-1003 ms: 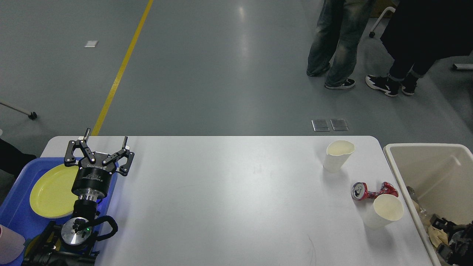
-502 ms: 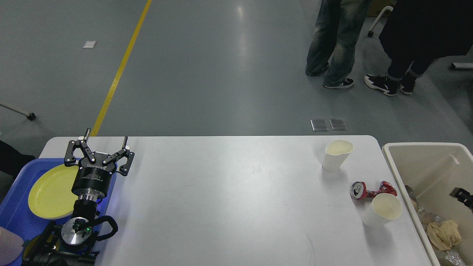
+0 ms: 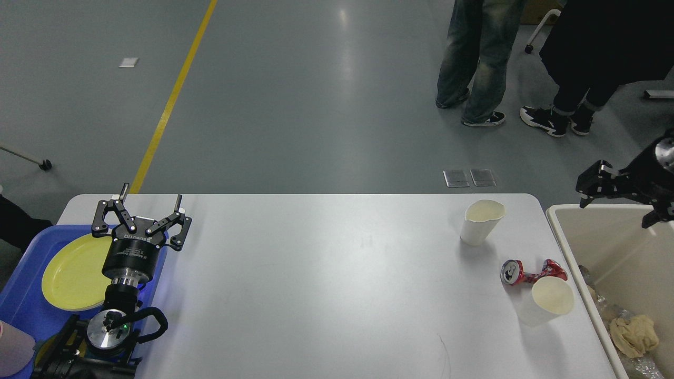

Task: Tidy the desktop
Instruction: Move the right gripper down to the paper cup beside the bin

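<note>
Head view: two paper cups (image 3: 483, 221) (image 3: 547, 302) and one crushed red can (image 3: 532, 271), all toward the right end of the white desktop (image 3: 326, 284), which fills the lower frame. One blue tray (image 3: 23, 310) at left with one yellow plate (image 3: 73, 271); one beige bin (image 3: 605, 231) at right with crumpled paper (image 3: 634, 334). Left gripper (image 3: 150, 202) spread wide and empty above the tray's edge, its lettering unreadable; right gripper (image 3: 616, 208) over the bin, parted, empty.

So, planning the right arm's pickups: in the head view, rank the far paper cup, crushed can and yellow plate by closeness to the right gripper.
From the right gripper:
1. Crushed can, right edge, nearer the robot.
2. Far paper cup, desktop's far right.
3. Yellow plate, far left.
</note>
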